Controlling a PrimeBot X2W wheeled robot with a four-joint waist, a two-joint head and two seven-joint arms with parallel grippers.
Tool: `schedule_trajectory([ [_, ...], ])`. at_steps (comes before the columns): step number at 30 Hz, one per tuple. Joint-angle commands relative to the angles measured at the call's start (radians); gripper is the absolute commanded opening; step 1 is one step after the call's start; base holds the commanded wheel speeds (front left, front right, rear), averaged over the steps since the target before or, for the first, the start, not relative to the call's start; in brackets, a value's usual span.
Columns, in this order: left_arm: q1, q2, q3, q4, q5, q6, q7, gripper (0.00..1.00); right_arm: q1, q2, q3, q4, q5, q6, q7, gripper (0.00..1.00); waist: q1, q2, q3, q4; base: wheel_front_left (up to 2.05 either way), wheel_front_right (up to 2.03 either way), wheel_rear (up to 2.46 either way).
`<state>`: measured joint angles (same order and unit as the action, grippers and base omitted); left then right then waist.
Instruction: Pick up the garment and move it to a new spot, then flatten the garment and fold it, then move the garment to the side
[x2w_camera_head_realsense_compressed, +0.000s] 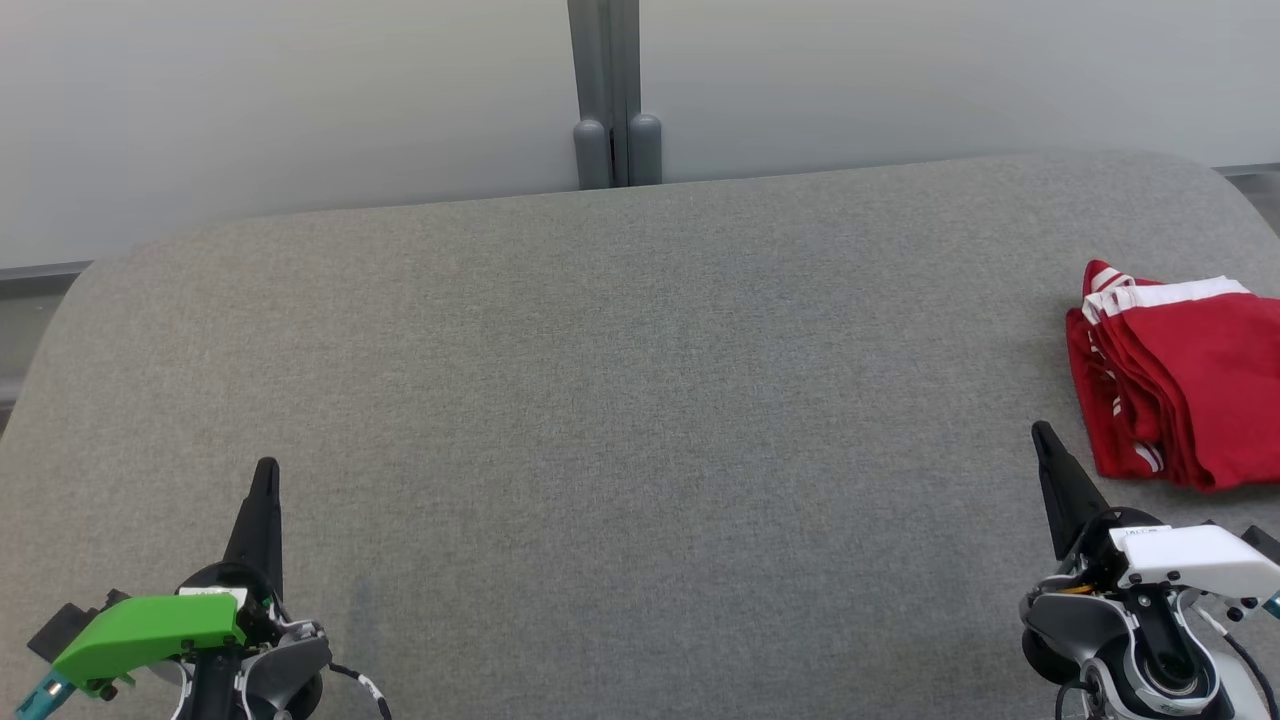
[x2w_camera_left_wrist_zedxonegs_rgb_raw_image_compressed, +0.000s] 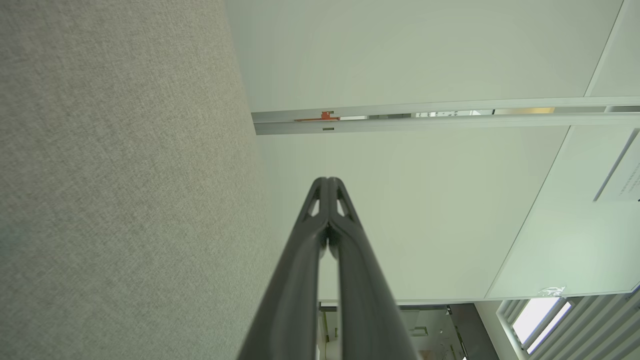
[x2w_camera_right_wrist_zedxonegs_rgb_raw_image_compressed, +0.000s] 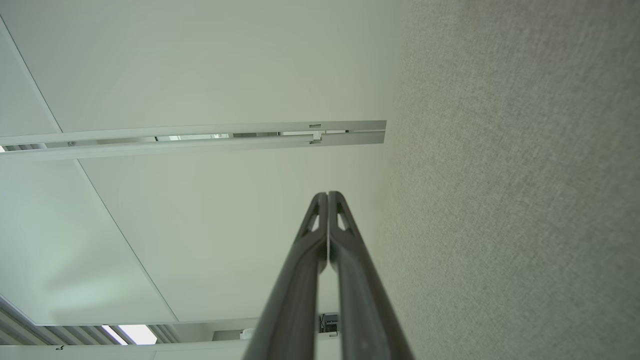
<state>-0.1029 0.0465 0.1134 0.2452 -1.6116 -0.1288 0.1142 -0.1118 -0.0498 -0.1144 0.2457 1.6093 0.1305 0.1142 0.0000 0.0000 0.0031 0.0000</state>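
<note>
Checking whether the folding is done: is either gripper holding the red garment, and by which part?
Nothing is held. The left gripper and right gripper are both shut empty; the folded red garment lies apart, untouched.

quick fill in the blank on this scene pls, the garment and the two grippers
1. The garment on the grey table is mostly ____ with white stripes.
2. By the robot's own sides, the garment lies near the table's ____ edge.
3. The left gripper and the right gripper both have their jaws ____.
4. The green cover sits on the wrist of the ____ arm.

Missing words: red; right; shut; left
</note>
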Motion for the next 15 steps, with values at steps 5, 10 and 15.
schedule_trajectory([
  [5,-0.011,0.007,0.003,-0.001,-0.003,-0.004,0.003,0.0,0.008,0.0,-0.002,-0.005,0.007,0.0,0.003,0.0,0.0,0.0,0.0,0.0,0.0,0.0,0.0],
  [10,-0.011,0.007,0.003,-0.001,-0.003,-0.004,0.003,0.0,0.008,0.0,-0.002,-0.005,0.007,0.0,0.003,0.0,0.0,0.0,0.0,0.0,0.0,0.0,0.0],
  [15,-0.011,0.007,0.003,-0.002,-0.003,-0.004,0.003,0.0,0.008,0.0,-0.002,-0.005,0.007,0.0,0.003,0.0,0.0,0.0,0.0,0.0,0.0,0.0,0.0],
])
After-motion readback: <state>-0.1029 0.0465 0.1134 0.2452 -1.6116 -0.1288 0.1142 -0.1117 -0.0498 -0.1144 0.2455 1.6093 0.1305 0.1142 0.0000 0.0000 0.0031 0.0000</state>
